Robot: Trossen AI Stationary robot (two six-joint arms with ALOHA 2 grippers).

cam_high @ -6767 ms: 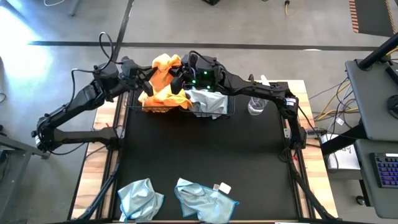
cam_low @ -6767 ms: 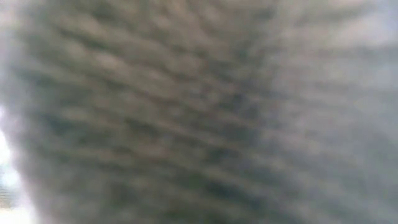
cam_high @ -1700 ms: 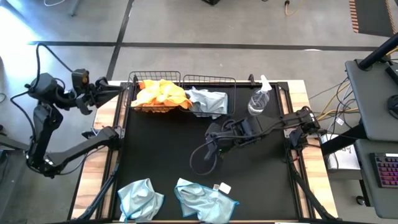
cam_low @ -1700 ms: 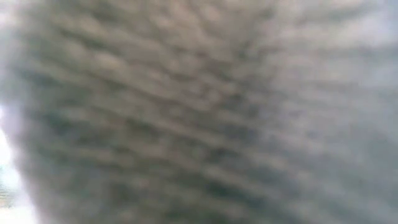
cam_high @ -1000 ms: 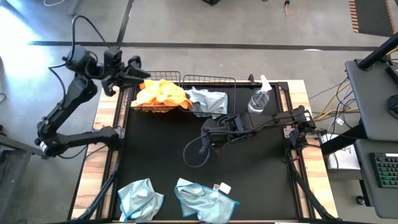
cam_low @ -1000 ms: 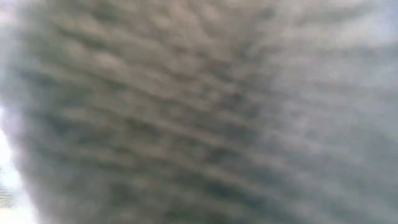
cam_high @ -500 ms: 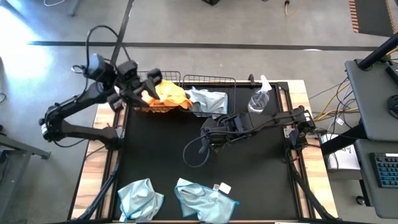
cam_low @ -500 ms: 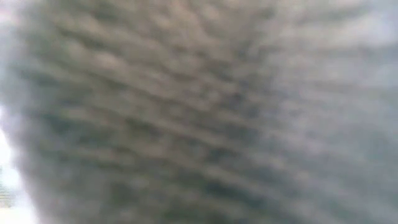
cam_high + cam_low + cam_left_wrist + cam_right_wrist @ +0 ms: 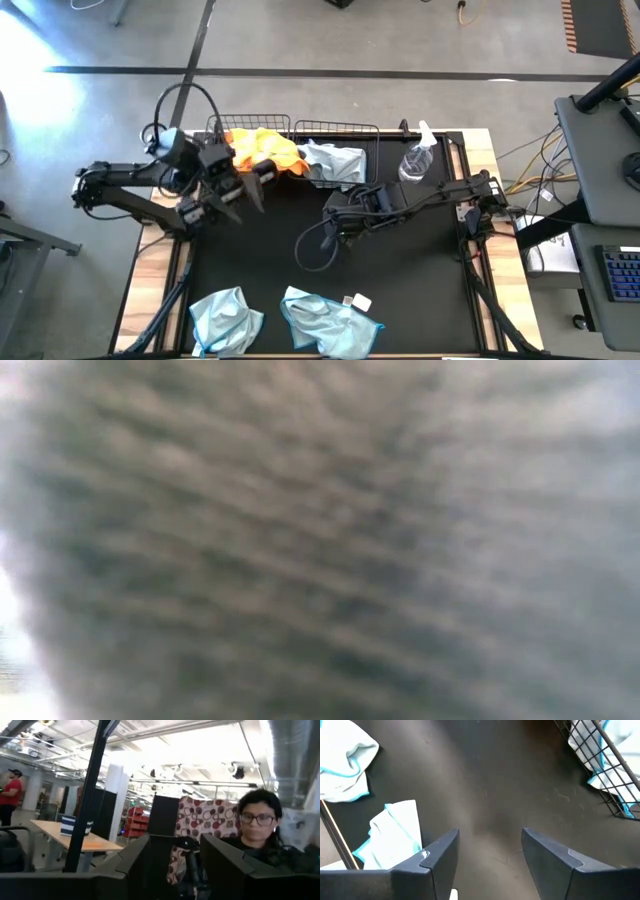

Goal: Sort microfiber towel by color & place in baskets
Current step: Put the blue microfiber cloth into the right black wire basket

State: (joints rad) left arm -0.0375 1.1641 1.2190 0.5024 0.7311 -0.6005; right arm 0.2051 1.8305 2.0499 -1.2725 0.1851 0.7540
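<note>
Bright orange microfiber towels (image 9: pixel 258 150) fill the left wire basket (image 9: pixel 222 128) at the mat's far edge. A pale blue-grey towel (image 9: pixel 335 163) lies in the right basket (image 9: pixel 345 127) beside it. Two more pale towels (image 9: pixel 226 318) (image 9: pixel 327 321) lie on the mat near its front edge; the right wrist view shows them too (image 9: pixel 342 765) (image 9: pixel 395 835). My left gripper (image 9: pixel 255 185) is open and raised over the mat, in front of the orange basket. My right gripper (image 9: pixel 490 855) is open above bare mat at the middle (image 9: pixel 332 222), slanting down.
A clear spray bottle (image 9: pixel 415 160) stands on the mat right of the baskets. A blurred grey surface close to the lens fills the low view. The left wrist view looks up into the room, where a person sits (image 9: pixel 257 835).
My left arm has swung from over the orange basket toward the near edge, and now hangs over the mat in front of that basket. Its gripper has opened. The towels have not moved.
</note>
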